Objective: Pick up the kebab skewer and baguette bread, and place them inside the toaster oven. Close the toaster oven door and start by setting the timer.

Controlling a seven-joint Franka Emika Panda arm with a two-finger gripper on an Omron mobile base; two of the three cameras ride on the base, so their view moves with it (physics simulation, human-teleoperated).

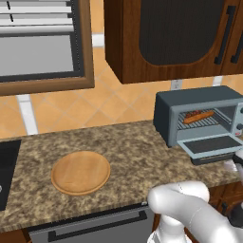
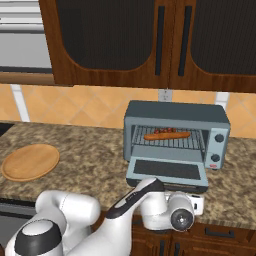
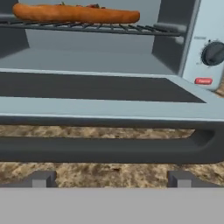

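The bench [image 1: 133, 142] is a speckled brown-and-beige stone top that runs along a wall of orange-tan tiles [image 1: 95, 104] laid on the diagonal. Dark wooden cabinets [image 2: 125, 40] with dark vertical handles hang above it, and a wood-framed window [image 1: 42, 42] is at about 10 o'clock in the left base view. A white wall socket [image 2: 165, 95] sits just above the toaster oven [image 2: 220, 122].

The toaster oven stands on the bench against the wall, at 3 o'clock in the left base view. The toaster oven door [image 2: 167, 170] is dropped open and lies nearly flat, its dark handle bar [image 3: 109, 148] toward the robot. On the wire rack [image 2: 167, 142] inside lies the baguette bread [image 3: 74, 14], long and orange-brown. The kebab skewer [image 2: 162, 131] is just behind it, touching or almost touching (only some small red bits show over the loaf). Two dark knobs [image 2: 218, 138] are on the control strip at the right.

A round wooden plate [image 1: 80, 172] lies on the bench well apart from the oven, at 9 o'clock from it.

The gripper [image 3: 111, 177] is low in front of the door handle, just beside it; its fingers [image 3: 41, 178] stand wide apart and grasp nothing.
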